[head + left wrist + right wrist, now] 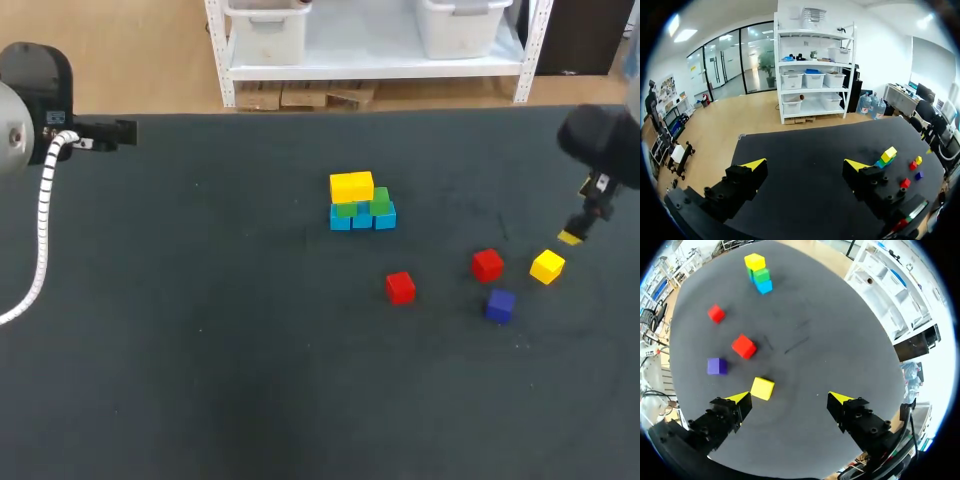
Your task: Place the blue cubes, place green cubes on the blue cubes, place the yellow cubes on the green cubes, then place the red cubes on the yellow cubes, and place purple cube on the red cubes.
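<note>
A stack stands mid-table: a row of blue cubes (362, 219), green cubes (380, 201) on them, and yellow cubes (351, 186) on its left half. Loose to the right lie two red cubes (400, 287) (487, 264), a yellow cube (547, 266) and a purple cube (500, 305). My right gripper (575, 233) hovers just right of the loose yellow cube (762, 388); it (790, 398) is open and empty, the cube ahead of one finger. My left gripper (805, 165) is open and empty over the table's far left, with the stack (886, 156) far off.
The dark table (200, 350) is bare on its left and front. My left arm (35, 110) with its white cable sits at the back left corner. The purple cube (716, 366) and a red cube (744, 346) lie close to the loose yellow cube.
</note>
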Robot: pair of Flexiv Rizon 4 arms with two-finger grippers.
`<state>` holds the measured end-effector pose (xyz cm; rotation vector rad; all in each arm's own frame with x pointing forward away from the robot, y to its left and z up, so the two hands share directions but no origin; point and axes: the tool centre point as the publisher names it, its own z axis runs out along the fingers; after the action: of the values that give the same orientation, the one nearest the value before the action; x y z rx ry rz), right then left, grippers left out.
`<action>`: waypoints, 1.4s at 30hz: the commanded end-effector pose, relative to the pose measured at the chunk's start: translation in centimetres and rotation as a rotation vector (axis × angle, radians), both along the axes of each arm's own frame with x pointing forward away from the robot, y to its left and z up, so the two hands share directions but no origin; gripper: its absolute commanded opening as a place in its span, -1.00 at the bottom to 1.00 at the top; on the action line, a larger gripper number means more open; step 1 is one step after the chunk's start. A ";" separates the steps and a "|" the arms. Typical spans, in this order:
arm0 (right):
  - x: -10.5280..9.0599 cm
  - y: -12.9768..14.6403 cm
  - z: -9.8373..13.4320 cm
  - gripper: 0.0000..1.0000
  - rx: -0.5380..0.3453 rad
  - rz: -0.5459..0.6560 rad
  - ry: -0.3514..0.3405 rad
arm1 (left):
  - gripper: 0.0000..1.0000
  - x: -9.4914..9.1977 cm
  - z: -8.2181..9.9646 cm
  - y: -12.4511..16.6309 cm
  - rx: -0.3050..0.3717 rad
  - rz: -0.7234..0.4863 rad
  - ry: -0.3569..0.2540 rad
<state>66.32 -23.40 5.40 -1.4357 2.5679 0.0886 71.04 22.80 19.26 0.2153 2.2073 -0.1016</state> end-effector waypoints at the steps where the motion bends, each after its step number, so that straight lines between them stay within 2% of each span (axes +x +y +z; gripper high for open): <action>1: 0.4 0.8 -1.5 1.00 -0.018 -0.004 0.021 | 1.00 0.0 0.0 0.0 -0.001 -0.001 -0.001; 11: -0.5 1.5 -3.6 1.00 -0.013 -0.067 0.079 | 1.00 0.0 0.0 0.0 -0.001 -0.001 -0.001; 17: -2.0 2.0 -4.4 1.00 0.018 -0.047 0.134 | 1.00 0.0 0.0 0.0 -0.001 -0.001 -0.001; 23: -3.1 2.5 -4.7 1.00 0.021 -0.024 0.145 | 1.00 0.0 0.0 0.0 -0.001 -0.001 -0.001; 30: -2.6 2.5 -6.3 1.00 -0.005 -0.036 0.163 | 1.00 0.0 0.0 0.0 -0.001 -0.001 -0.001; 31: -2.5 2.5 -6.4 0.87 -0.005 -0.037 0.165 | 1.00 0.0 0.0 0.0 -0.001 -0.001 -0.001; 32: -2.4 2.5 -6.4 0.26 -0.005 -0.037 0.166 | 1.00 0.0 0.0 0.0 -0.001 -0.001 -0.001; 33: -2.4 2.6 -6.3 -0.07 -0.007 -0.035 0.167 | 1.00 0.0 0.0 0.0 -0.001 -0.001 -0.001; 34: -2.5 2.7 -6.3 -0.22 -0.010 -0.032 0.167 | 1.00 0.0 0.0 0.0 -0.001 -0.001 -0.001; 35: -2.6 2.8 -6.2 -0.72 -0.011 -0.031 0.170 | 1.00 0.0 0.0 0.0 -0.001 -0.001 -0.001; 36: -2.6 2.9 -6.2 -1.00 -0.012 -0.026 0.176 | 1.00 0.0 0.0 0.0 -0.001 -0.001 -0.001; 42: -2.8 2.8 -4.8 -1.00 -0.034 0.042 0.155 | 1.00 0.0 0.0 0.0 -0.001 -0.001 -0.001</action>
<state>63.77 -20.64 -0.32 -1.5357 2.6829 0.1797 71.04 22.80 19.26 0.2154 2.2073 -0.1015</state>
